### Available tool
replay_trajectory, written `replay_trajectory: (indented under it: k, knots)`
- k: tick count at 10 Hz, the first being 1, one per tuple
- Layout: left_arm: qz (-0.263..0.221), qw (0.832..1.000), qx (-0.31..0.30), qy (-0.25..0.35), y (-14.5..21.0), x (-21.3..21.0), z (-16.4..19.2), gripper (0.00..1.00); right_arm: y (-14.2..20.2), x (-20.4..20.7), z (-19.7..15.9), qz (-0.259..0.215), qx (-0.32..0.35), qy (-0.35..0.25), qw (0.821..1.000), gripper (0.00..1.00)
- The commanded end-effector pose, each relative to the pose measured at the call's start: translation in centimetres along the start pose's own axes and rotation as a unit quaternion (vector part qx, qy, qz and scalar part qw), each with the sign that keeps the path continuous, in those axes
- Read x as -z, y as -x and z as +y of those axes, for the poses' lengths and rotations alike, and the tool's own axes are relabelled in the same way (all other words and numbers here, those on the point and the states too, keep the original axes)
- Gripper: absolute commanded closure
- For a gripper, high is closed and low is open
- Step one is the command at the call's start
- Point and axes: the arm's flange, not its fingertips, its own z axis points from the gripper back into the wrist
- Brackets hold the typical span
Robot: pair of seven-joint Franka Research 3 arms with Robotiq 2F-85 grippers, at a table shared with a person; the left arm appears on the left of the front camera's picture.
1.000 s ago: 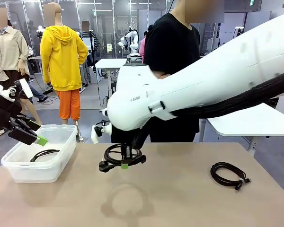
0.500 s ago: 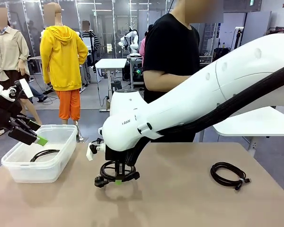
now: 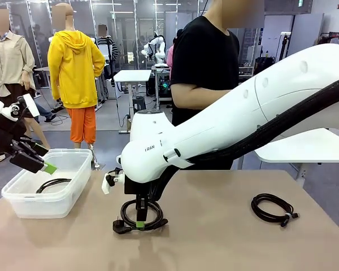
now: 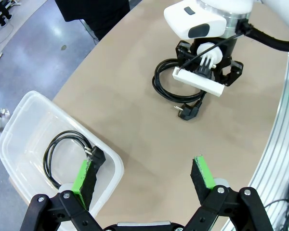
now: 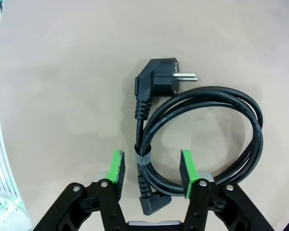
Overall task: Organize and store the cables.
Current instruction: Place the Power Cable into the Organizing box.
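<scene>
A black cable coil (image 3: 157, 212) with a chunky plug (image 5: 156, 82) lies flat on the tan table. My right gripper (image 3: 140, 221) stands over it, open. In the right wrist view the right gripper (image 5: 151, 166) has its green pads on either side of the coil's (image 5: 241, 110) taped section, apart from it. A second cable (image 3: 52, 184) rests inside the clear plastic bin (image 3: 22, 197) at the left. A third coil (image 3: 273, 208) sits on the table at the right. My left gripper (image 3: 43, 159) hangs open over the bin's rim, nothing between its fingers (image 4: 84, 171).
A person in a black shirt (image 3: 206, 68) stands at the far side of the table, arm bent. My right arm's big white body spans the table from the right. Bare tabletop (image 3: 214, 243) stretches between the coils and toward the near edge.
My right gripper came down leftward with the coil, set it on the table and opened, letting it go. The left arm has not moved.
</scene>
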Motion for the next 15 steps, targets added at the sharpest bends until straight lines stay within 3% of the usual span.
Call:
replay_trajectory:
  k: [1,2,5,9,11,13,15]
  knots:
    - [0.003,1.0,-0.005,-0.008,-0.1,-0.1,-0.1,0.0,1.4,-1.1,1.2,-0.019,0.021,-0.011,1.0,0.05]
    - [0.003,1.0,-0.005,-0.008,-0.1,-0.1,-0.1,0.0,1.8,-1.8,1.4,-0.03,0.02,-0.012,0.999,0.0]
    - [0.015,0.999,0.042,-0.009,-2.1,0.1,-1.8,0.0,5.8,-6.7,1.9,-0.085,0.048,0.007,0.995,0.0]
    - [0.058,0.994,0.087,0.004,-7.1,3.6,-4.3,0.0,18.5,-14.0,5.5,-0.166,0.091,0.032,0.981,0.0]
    - [0.099,0.988,0.12,0.024,-9.1,6.1,-5.5,0.0,25.2,-16.2,7.8,-0.244,0.122,0.042,0.961,0.0]
    - [0.132,0.976,0.164,0.049,-11.1,9.5,-7.3,0.0,31.1,-17.7,11.7,-0.274,0.144,0.088,0.947,0.0]
    - [0.164,0.967,0.193,0.035,-12.3,12.0,-8.7,0.0,37.3,-18.4,15.6,-0.328,0.185,0.135,0.917,0.0]
